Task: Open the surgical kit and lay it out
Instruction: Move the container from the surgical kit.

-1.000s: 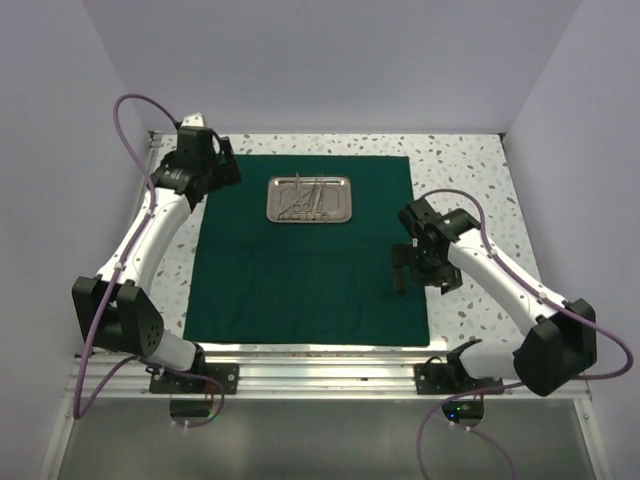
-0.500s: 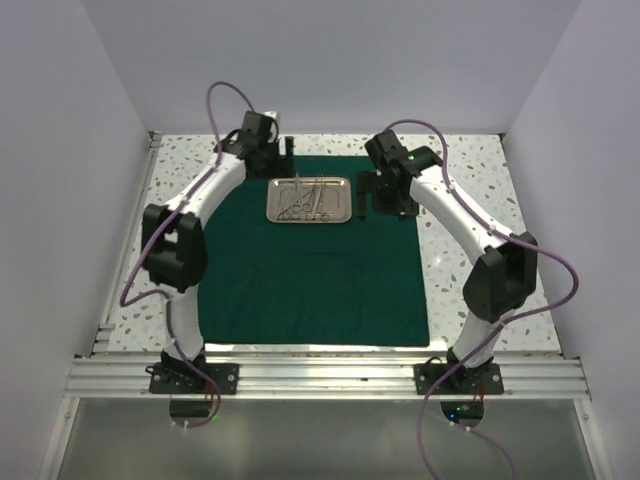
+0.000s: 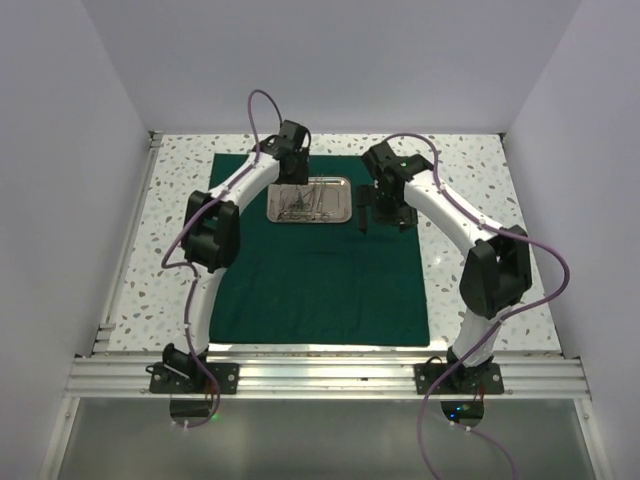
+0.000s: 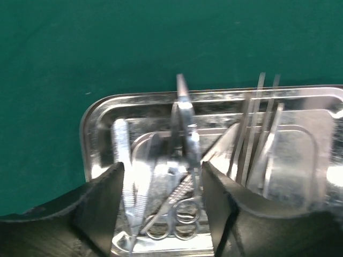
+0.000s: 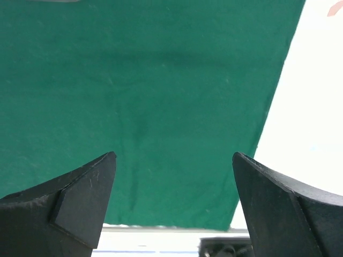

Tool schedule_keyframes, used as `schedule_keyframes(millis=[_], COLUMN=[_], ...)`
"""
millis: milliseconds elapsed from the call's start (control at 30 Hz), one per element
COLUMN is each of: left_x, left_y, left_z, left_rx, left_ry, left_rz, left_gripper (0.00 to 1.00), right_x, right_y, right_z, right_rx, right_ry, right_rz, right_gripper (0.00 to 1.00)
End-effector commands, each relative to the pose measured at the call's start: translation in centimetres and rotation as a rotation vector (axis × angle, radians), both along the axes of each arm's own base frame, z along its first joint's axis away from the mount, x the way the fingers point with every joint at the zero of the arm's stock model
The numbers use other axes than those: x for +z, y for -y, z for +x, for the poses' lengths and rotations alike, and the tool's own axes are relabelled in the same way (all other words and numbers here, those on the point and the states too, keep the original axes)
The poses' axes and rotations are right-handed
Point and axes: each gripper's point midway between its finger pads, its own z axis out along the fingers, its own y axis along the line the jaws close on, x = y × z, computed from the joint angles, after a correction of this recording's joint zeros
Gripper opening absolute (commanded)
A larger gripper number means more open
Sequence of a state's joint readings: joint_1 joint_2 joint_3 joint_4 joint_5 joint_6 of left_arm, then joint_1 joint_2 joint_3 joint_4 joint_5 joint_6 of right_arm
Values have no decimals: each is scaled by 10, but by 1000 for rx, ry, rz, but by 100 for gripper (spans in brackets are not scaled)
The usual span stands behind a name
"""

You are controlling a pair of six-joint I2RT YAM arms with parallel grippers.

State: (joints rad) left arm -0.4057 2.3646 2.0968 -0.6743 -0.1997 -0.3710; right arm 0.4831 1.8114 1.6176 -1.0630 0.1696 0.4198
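The left gripper (image 4: 161, 176) is being held over the steel tray (image 4: 91, 134), jaws partly apart on either side of the ring-handled scissors (image 4: 185, 134), with no grip visible. The tray rests at the far middle of the spread green drape (image 3: 310, 280). The right gripper (image 5: 174, 160) is being held wide and empty just right of the tray.

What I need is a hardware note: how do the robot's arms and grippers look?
Both the left arm and right arm have white tubular links with chunky black joint housings. A purple cable loops along each. The left gripper and right gripper have matte black, wedge-shaped fingers.
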Motion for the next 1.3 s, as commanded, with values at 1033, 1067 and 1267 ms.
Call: schedule_keyframes(millis=[1033, 1067, 1267], left_x=[-3, -10, -19], left_y=[-110, -110, -95], left_z=[-29, -32, -38], left_rx=[142, 139, 84], left_ry=[-25, -34, -44], left_rz=[92, 88, 6], left_gripper=[40, 40, 42], right_x=[-96, -99, -116], right_y=[-45, -44, -41], right_z=[177, 176, 167], right_rx=[-134, -135, -138], right_ry=[91, 85, 43], right_rz=[93, 87, 60], right_gripper=[26, 25, 17])
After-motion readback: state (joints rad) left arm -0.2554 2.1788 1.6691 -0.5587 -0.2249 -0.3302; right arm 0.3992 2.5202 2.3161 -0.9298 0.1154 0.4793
